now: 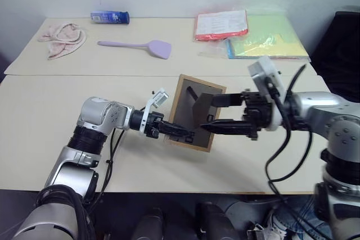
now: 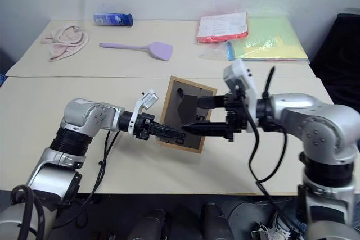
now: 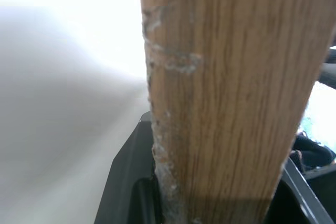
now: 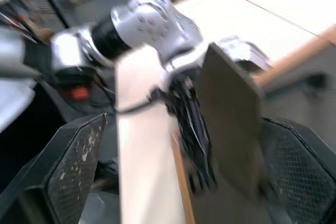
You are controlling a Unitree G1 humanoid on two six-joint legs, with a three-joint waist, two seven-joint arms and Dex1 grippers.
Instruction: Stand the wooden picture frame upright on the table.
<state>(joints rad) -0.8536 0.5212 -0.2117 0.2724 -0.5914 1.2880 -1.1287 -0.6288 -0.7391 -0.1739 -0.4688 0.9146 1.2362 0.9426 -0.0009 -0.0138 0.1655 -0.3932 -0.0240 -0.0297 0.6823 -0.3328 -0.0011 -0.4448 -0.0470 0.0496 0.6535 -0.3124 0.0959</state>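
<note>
Gripping: the left tool (image 1: 179,133) is closed on the lower edge of the wooden picture frame (image 1: 187,98), one black finger (image 1: 175,130) lying across its dark back panel; in the left wrist view the wood border (image 3: 226,103) runs up between that tool's two black fingers.
Right tool: the right tool (image 1: 209,113) stands wide apart, one finger above and one below, straddling the grey easel stand (image 1: 201,108), which swings out from the back panel; whether either finger touches the stand I cannot tell.
Right wrist view: the stand (image 4: 228,129) shows as a dark panel between that tool's two fingers, with the left tool (image 4: 197,153) beyond it on the frame.
Frame pose: tilted, back panel turned toward the camera, upper corner leaning toward 12 o'clock, held off the surface (image 1: 45,127) at its lower end by the left tool.
Frame place: near the middle of the near surface, between the two arms, the left arm coming in from 9 o'clock and the right from 3 o'clock.
Far surface (image 1: 180,63): at 12 o'clock, carrying the rest.
At 11 o'clock: a pink cloth (image 1: 63,39), a blue packet (image 1: 110,17), a lilac spatula (image 1: 138,45).
At 1 o'clock: a red folder (image 1: 220,25) beside a yellow-green folder (image 1: 270,37).
</note>
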